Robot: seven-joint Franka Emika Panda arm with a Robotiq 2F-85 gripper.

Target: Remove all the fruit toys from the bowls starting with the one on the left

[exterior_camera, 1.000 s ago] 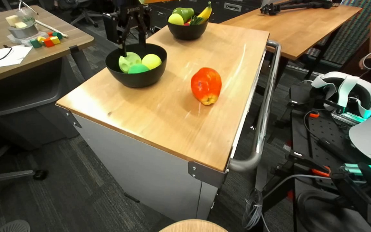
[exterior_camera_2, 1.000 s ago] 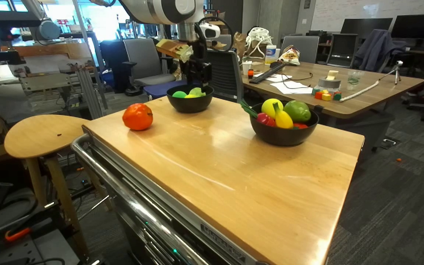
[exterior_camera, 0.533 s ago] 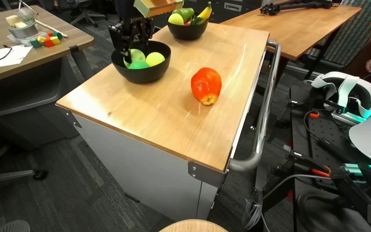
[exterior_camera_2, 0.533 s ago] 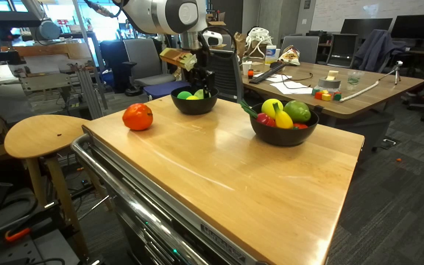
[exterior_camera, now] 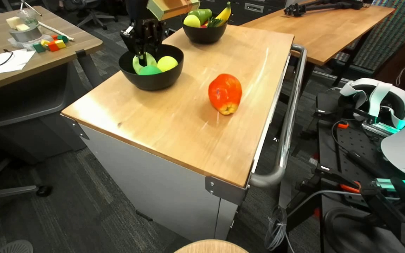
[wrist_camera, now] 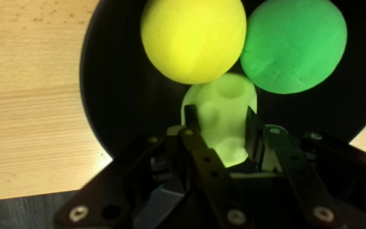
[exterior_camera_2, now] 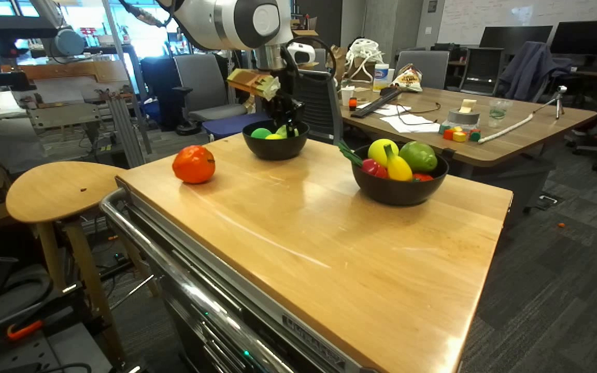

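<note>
Going left to right in an exterior view, a brown wooden desk [exterior_camera: 86, 41] comes first, with little blocks [exterior_camera: 52, 46] in red, yellow and green on it and a fat gray roll of tape [exterior_camera: 26, 34]. Next is a round black bowl [exterior_camera: 151, 82], smooth and dull, on a shiny tan wooden top [exterior_camera: 174, 119]. The black gripper [wrist_camera: 220, 110] reaches down into it. In the wrist view its fingers [wrist_camera: 253, 133] are partly closed, with a pale green toy [wrist_camera: 224, 127] squeezed between them. This toy is full of round dents, like holes in cheese, and it is inside the bowl. Just beside it are a smooth yellow ball [wrist_camera: 194, 38] and a green ball [wrist_camera: 294, 44] with small bumps and creases, like clay. Farther right, the other black bowl [exterior_camera: 204, 35] is piled with a round yellow-green toy [exterior_camera: 192, 21], a plump green toy [exterior_camera: 201, 14], skinny green leaves [exterior_camera: 214, 22] and a bent yellow banana [exterior_camera: 224, 14]. In an exterior view a small shiny red toy [exterior_camera_2: 373, 169] peeks out there too. Then comes a big red-orange toy [exterior_camera: 225, 92], shiny and a bit lumpy, with a yellow end. It lies on the wooden top, outside both bowls. After that, a round silver metal rail [exterior_camera: 290, 130] runs beside the wooden top and bends at the corner. On the far right is a white headset [exterior_camera: 380, 96] with smooth, curvy sides.
</note>
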